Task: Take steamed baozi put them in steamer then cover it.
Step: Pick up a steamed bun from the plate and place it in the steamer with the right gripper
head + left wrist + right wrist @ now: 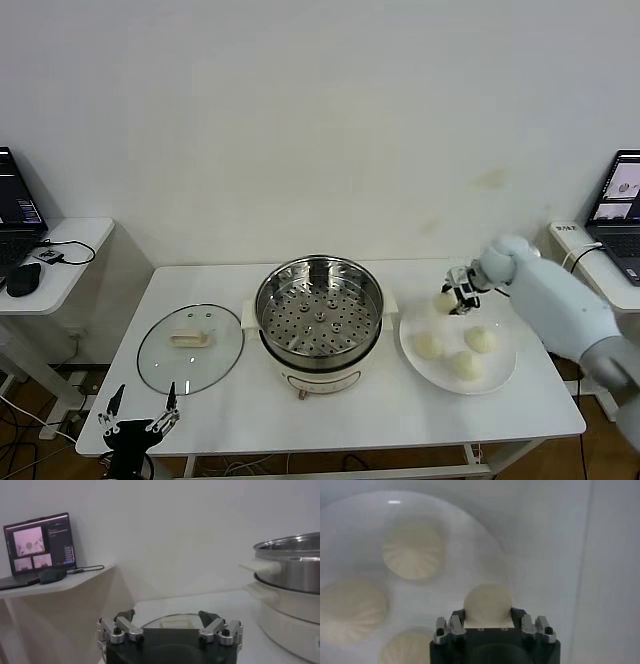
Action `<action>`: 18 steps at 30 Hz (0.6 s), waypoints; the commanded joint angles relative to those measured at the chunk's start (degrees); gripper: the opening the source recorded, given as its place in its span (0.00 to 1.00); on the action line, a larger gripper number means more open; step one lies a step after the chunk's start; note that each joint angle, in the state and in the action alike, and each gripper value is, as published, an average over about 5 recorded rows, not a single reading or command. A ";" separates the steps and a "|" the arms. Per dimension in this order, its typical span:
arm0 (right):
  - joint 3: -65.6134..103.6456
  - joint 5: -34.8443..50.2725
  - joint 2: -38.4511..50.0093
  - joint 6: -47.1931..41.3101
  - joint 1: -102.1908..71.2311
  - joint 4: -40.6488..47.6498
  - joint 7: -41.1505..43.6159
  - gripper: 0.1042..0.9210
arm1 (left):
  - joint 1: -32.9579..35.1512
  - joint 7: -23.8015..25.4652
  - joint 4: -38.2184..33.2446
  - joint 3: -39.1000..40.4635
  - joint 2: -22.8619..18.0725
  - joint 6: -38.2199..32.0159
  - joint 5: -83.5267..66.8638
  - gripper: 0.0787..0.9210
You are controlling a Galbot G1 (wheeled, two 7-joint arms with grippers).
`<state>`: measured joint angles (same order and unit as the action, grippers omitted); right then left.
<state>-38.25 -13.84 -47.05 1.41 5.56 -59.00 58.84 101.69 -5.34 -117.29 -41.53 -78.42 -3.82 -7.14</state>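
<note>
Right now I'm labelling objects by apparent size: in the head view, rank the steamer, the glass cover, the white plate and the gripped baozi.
1. Steamer
2. White plate and glass cover: they look about alike, so no ranking between them
3. Baozi in the right gripper, clearly smallest

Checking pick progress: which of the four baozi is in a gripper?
The baozi at the plate's far left edge, clamped in the right gripper; the other three lie loose on the plate.
</note>
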 commanded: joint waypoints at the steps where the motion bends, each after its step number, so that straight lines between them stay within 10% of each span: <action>1: -13.38 15.68 7.95 -2.00 16.15 -13.92 0.19 0.59 | -0.10 0.03 0.06 0.09 0.39 0.06 -0.47 0.88; 18: -29.87 24.98 -10.68 3.90 29.88 -17.45 -6.08 0.60 | -1.56 -0.03 0.20 0.81 2.13 0.20 -2.83 0.88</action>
<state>-60.49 5.94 -50.85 3.25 29.16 -73.12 54.86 100.17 -5.42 -117.15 -40.69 -76.38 -3.59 -9.59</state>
